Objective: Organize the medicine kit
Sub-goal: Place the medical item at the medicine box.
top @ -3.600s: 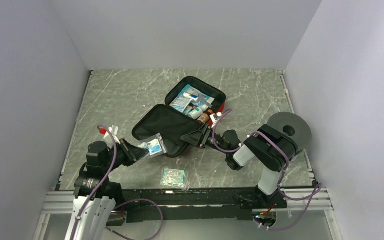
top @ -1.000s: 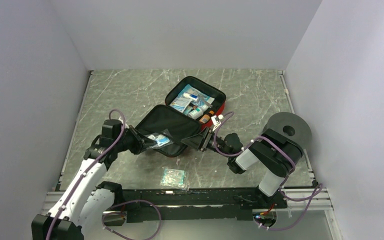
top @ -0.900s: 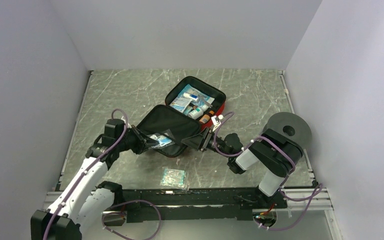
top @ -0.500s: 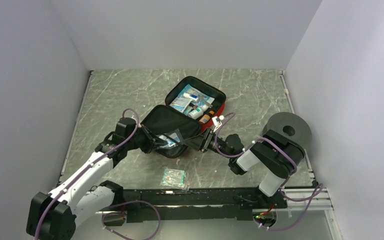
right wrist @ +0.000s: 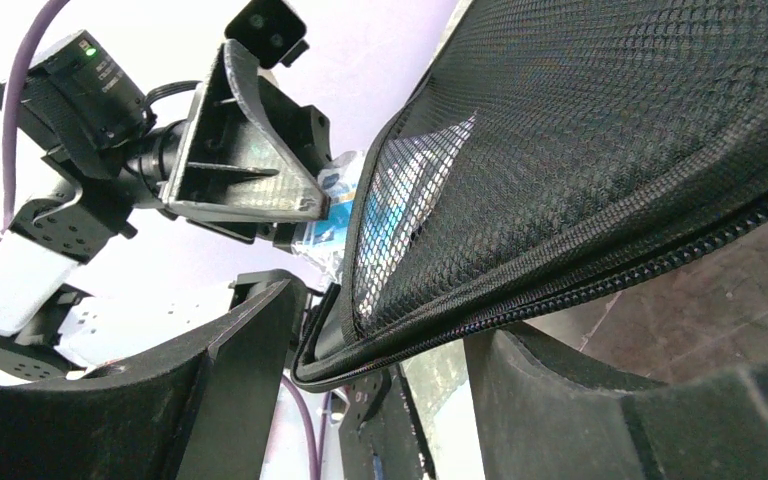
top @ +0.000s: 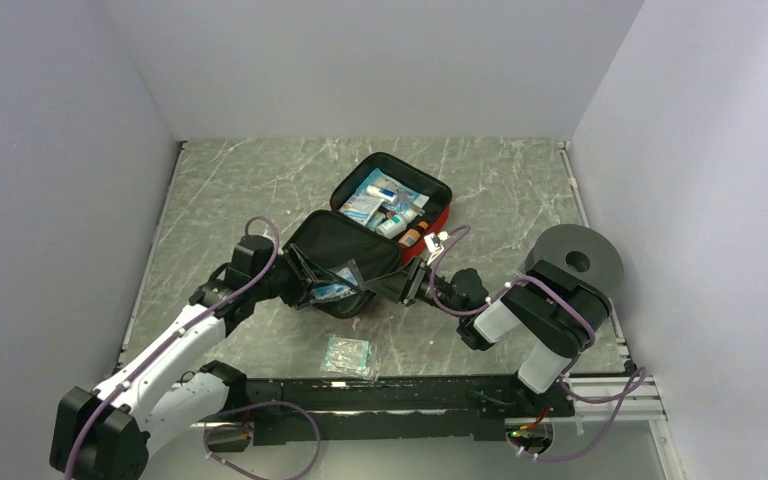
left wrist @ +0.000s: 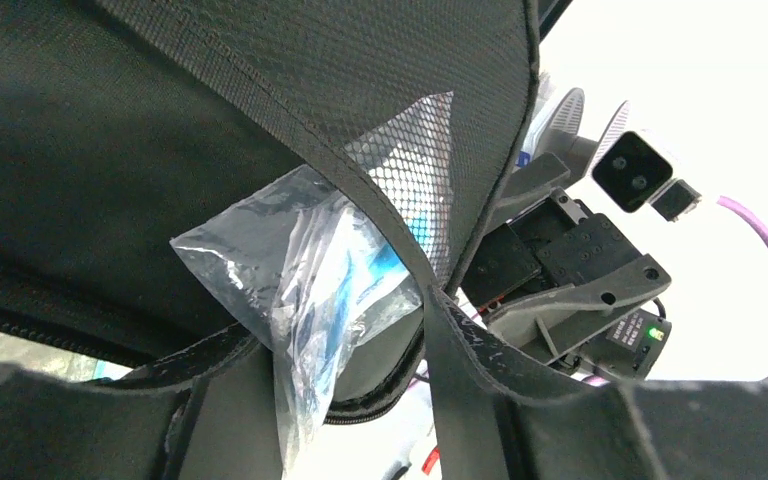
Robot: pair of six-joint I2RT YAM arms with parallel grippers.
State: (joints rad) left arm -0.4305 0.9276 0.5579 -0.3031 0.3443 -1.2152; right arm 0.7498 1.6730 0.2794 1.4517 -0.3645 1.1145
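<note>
Step in hand, as judged: a clear packet [left wrist: 310,270] is being tucked under the mesh pocket [left wrist: 412,185] of the lid [top: 332,245].
- The packet is seen half in. Its far end is under the elastic band, and its near end is outside, loose between the fingers of the left end effector [left wrist: 338,325].
- Those fingers stand parted, with nothing clamped.
- To finish well, the tail should be nudged under the band with a shallow push along the lining, not downward. The band should not be snagged on withdrawal.
- The lid is best held steady by the right end effector [right wrist: 380,315], which is seen part open astride the lid's zip rim.

The medicine kit [top: 440,188] lies open about mid-counter, its filled half toward the far edge and its lid toward the near-left.
- The left end effector is placed inside the lid, at its near-left side.
- The right end effector is at the lid's near-right corner.
- A second packet [top: 348,353] lies by the near edge, apart from both.
</note>
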